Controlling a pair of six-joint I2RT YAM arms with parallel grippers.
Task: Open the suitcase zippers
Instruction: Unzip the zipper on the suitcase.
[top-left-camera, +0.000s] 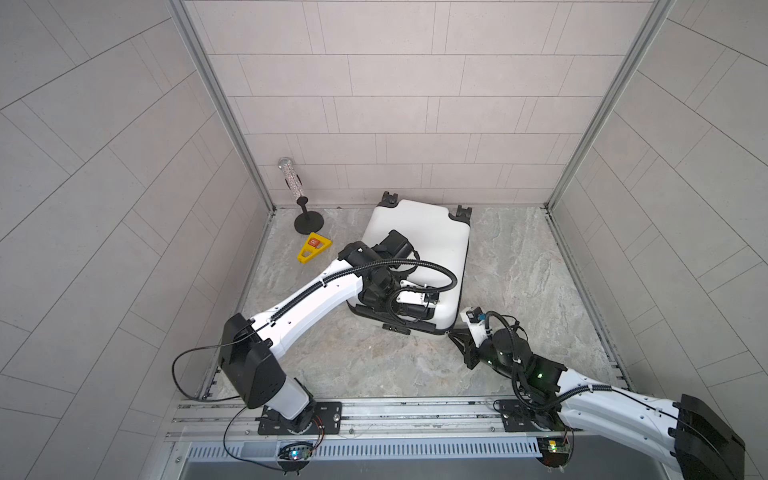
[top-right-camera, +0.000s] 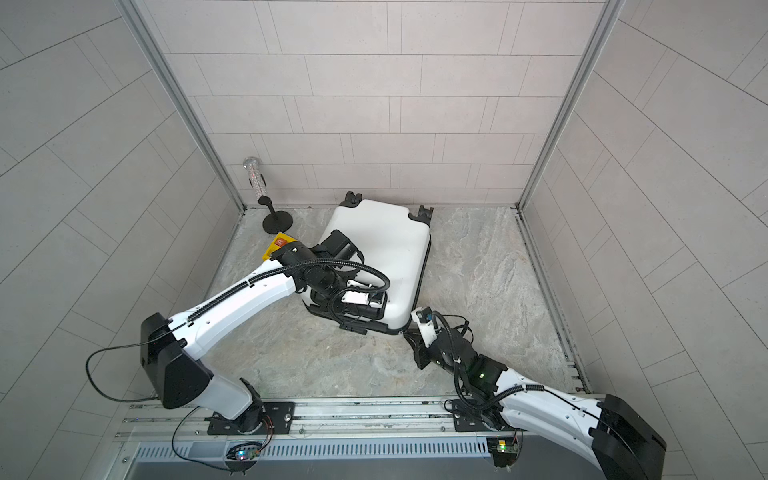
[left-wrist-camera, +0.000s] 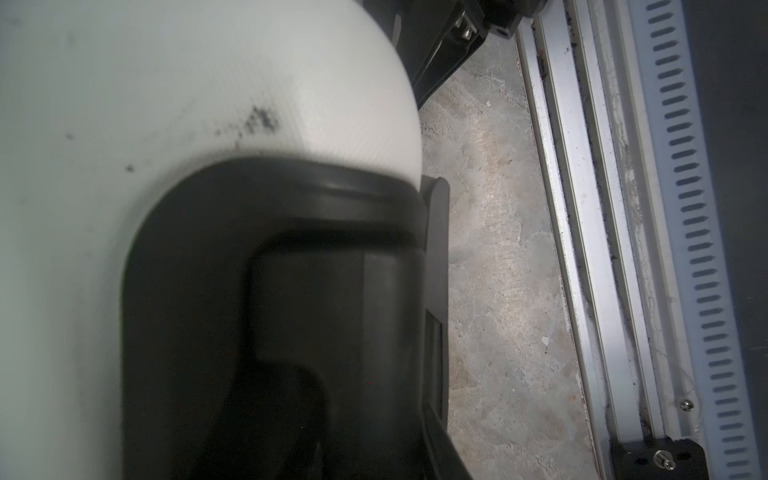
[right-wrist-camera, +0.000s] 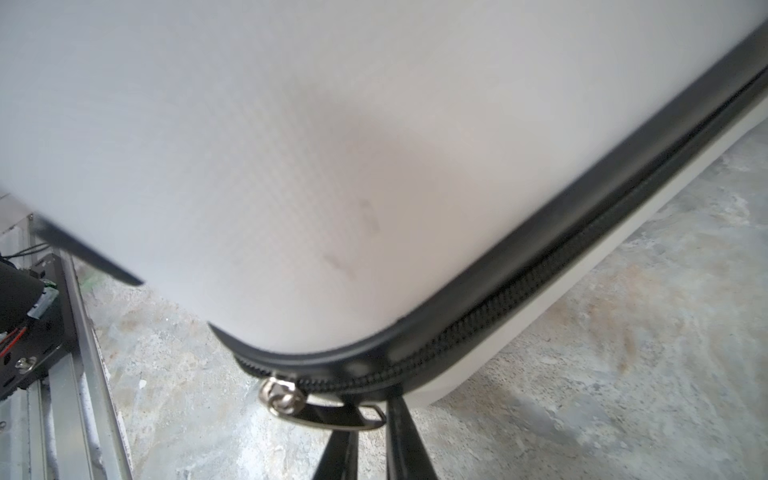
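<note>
1. Suitcase (top-left-camera: 424, 241) (top-right-camera: 386, 245) lies flat on the counter (top-left-camera: 540, 291), one white shell facing up. It sits askew, about midway between the left and right edges. Its black wheels (top-left-camera: 389, 198) are close to the far edge, and its handle end is turned toward the near edge.
2. The zippers (right-wrist-camera: 498, 328) form a thin black band along the seam between the two shell halves. In my right wrist view the teeth are meshed along the whole stretch that shows.
3. At the case's corner nearest the near right part of the counter, the metal zipper pull (right-wrist-camera: 332, 411) hangs from its slider, just above the counter.
4. My right gripper (right-wrist-camera: 370, 419) (top-left-camera: 454, 336) comes in low at that corner. Its two black fingers (right-wrist-camera: 409, 440) are slightly apart at the zipper pull, with a gap between them.
5. My left gripper (top-left-camera: 415, 309) (top-right-camera: 365, 309) sits on top of the suitcase at its handle end, over the black handle panel (left-wrist-camera: 291, 270).
6. The left wrist view there is dark and blurred. I cannot tell whether that gripper is released or clenched, or whether it grasps anything.
7. A yellow wedge (top-left-camera: 314, 248) with a red label lies near the left edge, beside the case but apart from it.
8. A black stand (top-left-camera: 308, 222) carrying a glittery tube stands upright in the far left corner.
</note>
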